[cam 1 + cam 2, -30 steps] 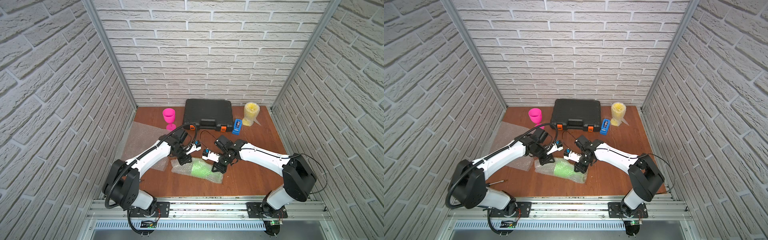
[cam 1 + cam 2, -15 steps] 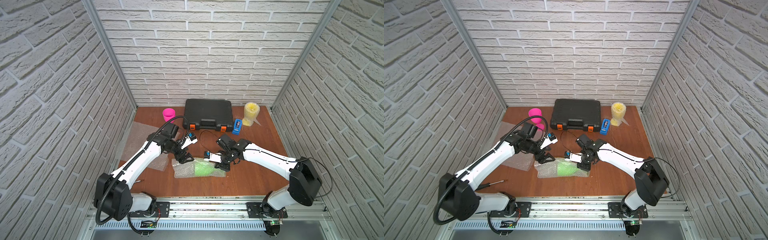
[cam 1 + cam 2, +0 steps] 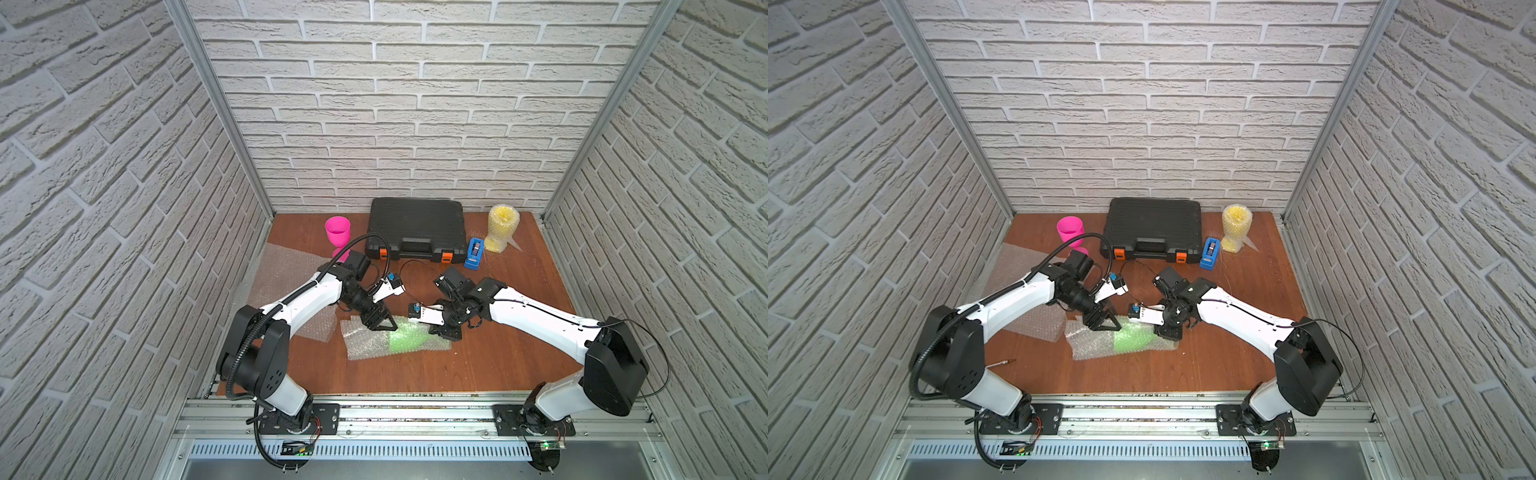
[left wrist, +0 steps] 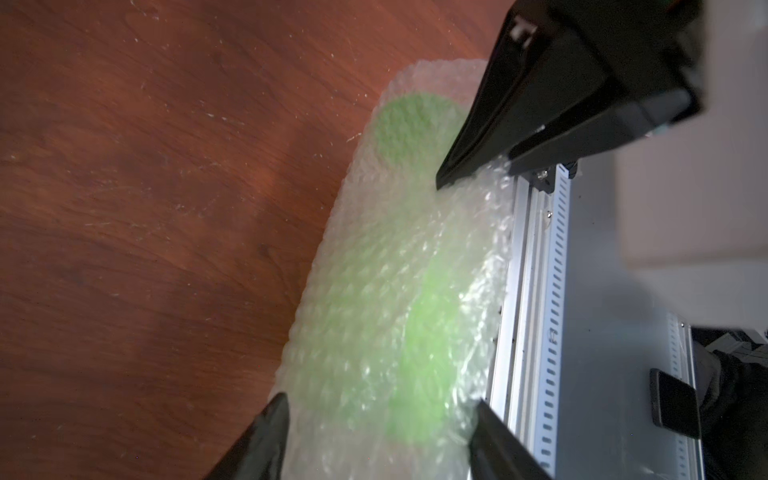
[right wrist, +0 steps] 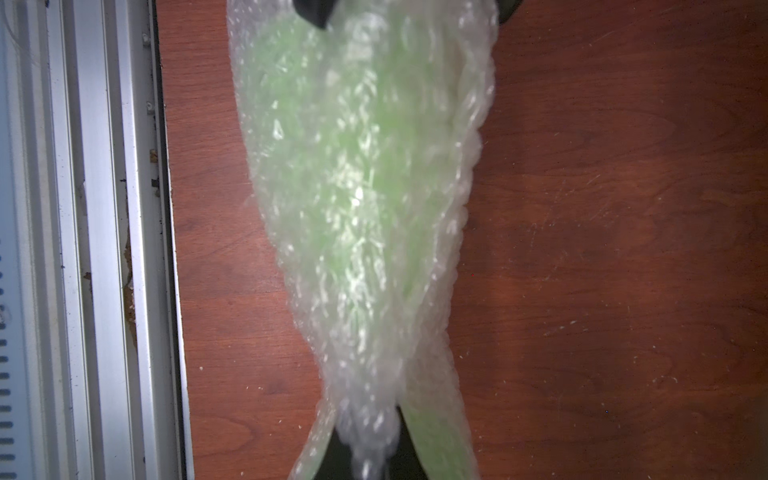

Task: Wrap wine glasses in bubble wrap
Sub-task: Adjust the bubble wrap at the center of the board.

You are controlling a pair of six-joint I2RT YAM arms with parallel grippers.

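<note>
The lime green wine glass (image 3: 405, 338) lies on its side on the wooden table, rolled inside bubble wrap (image 3: 365, 343). My left gripper (image 3: 378, 322) stands open astride the bundle's bowl end, its fingertips (image 4: 274, 419) at either flank of the wrap (image 4: 374, 332). My right gripper (image 3: 444, 332) is shut on the bunched wrap (image 5: 365, 440) at the foot end. The hot pink glass (image 3: 337, 232) stands bare at the back left. A yellow glass (image 3: 503, 226) stands wrapped at the back right. Both top views show all of this.
A black case (image 3: 415, 228) lies against the back wall, with a blue tape dispenser (image 3: 474, 253) beside it. A spare bubble-wrap sheet (image 3: 286, 274) lies flat under my left arm. A thin metal tool (image 3: 1003, 363) lies front left. The aluminium rail (image 5: 104, 249) borders the table's front.
My left gripper let go of the bundle, swung up and opened wide, then came back around it and began to close. The right gripper kept its pinch on the wrap.
</note>
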